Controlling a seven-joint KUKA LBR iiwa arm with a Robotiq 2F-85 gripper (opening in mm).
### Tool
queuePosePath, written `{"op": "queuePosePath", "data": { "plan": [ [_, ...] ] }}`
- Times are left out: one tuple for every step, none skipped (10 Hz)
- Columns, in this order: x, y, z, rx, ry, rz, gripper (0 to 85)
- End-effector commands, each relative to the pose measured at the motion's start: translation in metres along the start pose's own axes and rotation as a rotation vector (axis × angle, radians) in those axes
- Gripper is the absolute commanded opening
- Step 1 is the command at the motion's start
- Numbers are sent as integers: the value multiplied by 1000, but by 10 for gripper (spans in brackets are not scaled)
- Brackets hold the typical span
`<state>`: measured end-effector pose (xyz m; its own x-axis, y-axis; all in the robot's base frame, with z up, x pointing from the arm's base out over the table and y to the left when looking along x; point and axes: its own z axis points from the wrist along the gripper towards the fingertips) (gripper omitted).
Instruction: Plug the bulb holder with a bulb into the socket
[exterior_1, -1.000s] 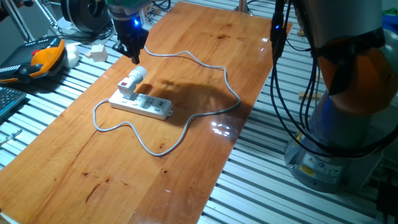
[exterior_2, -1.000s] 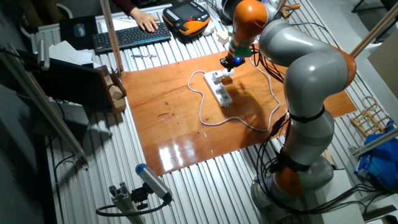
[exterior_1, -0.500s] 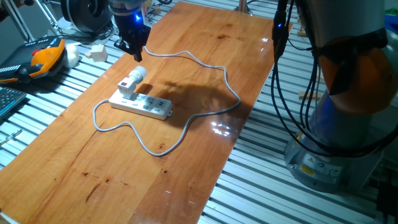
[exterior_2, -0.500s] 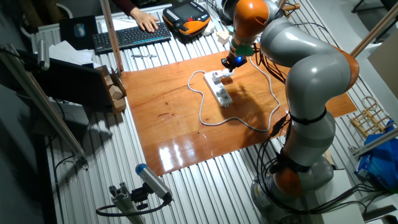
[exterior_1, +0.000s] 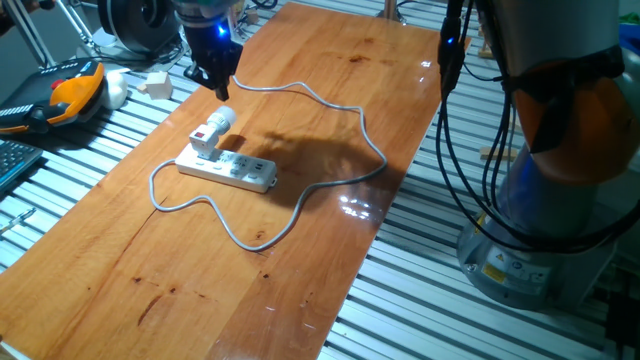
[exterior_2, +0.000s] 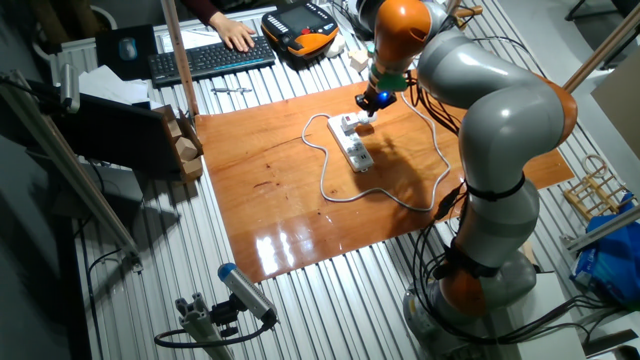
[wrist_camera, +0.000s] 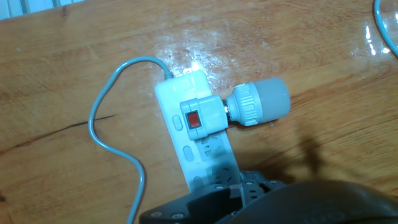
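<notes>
The bulb holder (wrist_camera: 200, 116) now sits in the end outlet of the socket (exterior_1: 226, 169), on the tabletop (exterior_1: 330, 100), with its bulb (wrist_camera: 259, 102) sticking out sideways. The hand (exterior_1: 212, 82) hangs still above the bulb and holds nothing; how wide it stands I cannot tell. The plugging looks complete, and the arm is holding still.

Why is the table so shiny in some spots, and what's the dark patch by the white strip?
In one fixed view, lamps glare white on the table, and a dark shadow lies just right of the socket. In the hand view, glare whitens the wood above the bulb holder; the bulb is sharp, the dark tool at the bottom edge blurred.
</notes>
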<state>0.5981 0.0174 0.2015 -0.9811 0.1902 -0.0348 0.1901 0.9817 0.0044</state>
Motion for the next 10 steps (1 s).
{"op": "queuePosePath", "data": {
  "plan": [
    [0, 0, 0, 1, -1, 0, 0],
    [0, 0, 1, 0, -2, 0, 0],
    [0, 0, 1, 0, -5, 0, 0],
    [-1, 0, 2, -2, -5, -2, 0],
    [-1, 0, 4, -2, -8, 0, 0],
    [-1, 1, 5, -2, -13, 0, 0],
    [-2, 1, 6, -5, -12, 0, 0],
    [-2, 1, 7, -5, -14, 0, 0],
    [-1, 2, 8, -5, -15, 0, 0],
    [0, 1, 8, -5, -15, 0, 0]
  ]
}}
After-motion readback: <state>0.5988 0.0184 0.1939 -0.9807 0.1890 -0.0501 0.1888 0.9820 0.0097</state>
